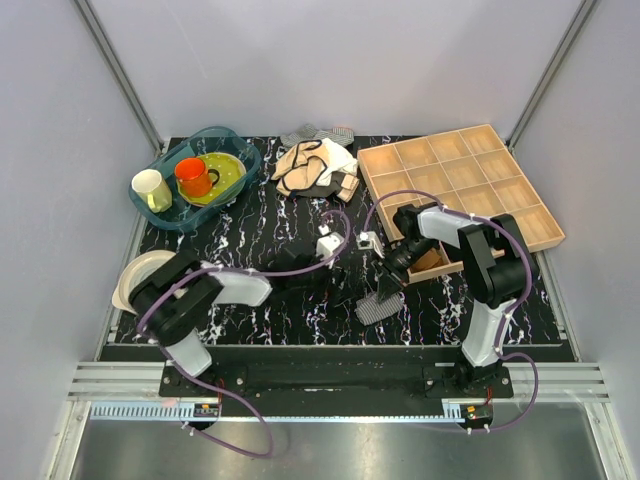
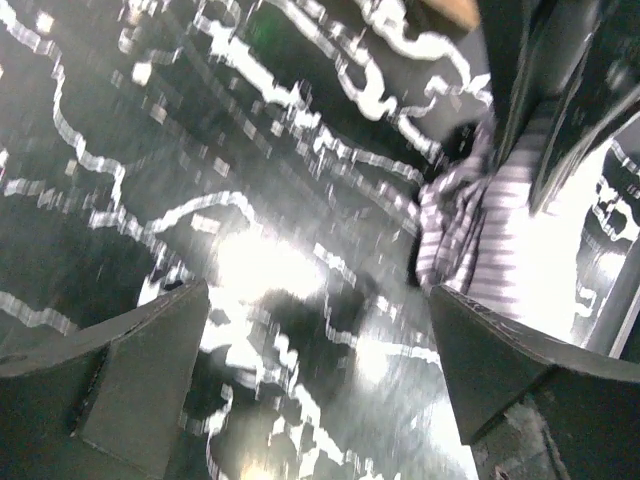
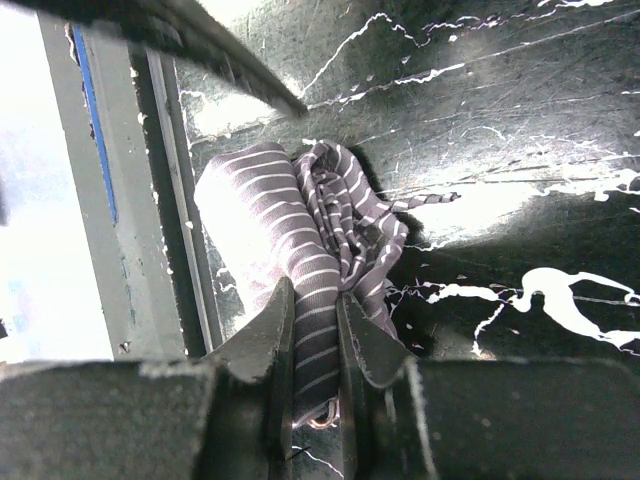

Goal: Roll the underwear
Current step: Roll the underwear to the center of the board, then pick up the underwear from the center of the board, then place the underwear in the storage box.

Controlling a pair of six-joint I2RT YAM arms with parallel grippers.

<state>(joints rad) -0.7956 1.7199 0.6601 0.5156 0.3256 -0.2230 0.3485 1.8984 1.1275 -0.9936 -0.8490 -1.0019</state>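
Nearest us, close to the front edge of the table (image 1: 250, 312), the underwear (image 3: 300, 230) was bunched into a thick, loose roll, its stripes wrapping round one another. We could not tell whether it rested on the black marbled top or hung just clear. The right gripper (image 3: 315, 345) was pinched tight on one end of it, with only a fold of striped cloth between its nearly closed fingers. We judged the rolling far along, with loose folds at one side wanting a tuck. The next move would call for a firm hold while the bundle was turned or set down without springing open. Just beyond, the left gripper (image 2: 318, 300) hung wide apart and held nothing, the roll off to its side. Farther back stood a wooden tray (image 1: 500, 190), a beige garment (image 1: 315, 165) and a blue basin (image 1: 216, 131).
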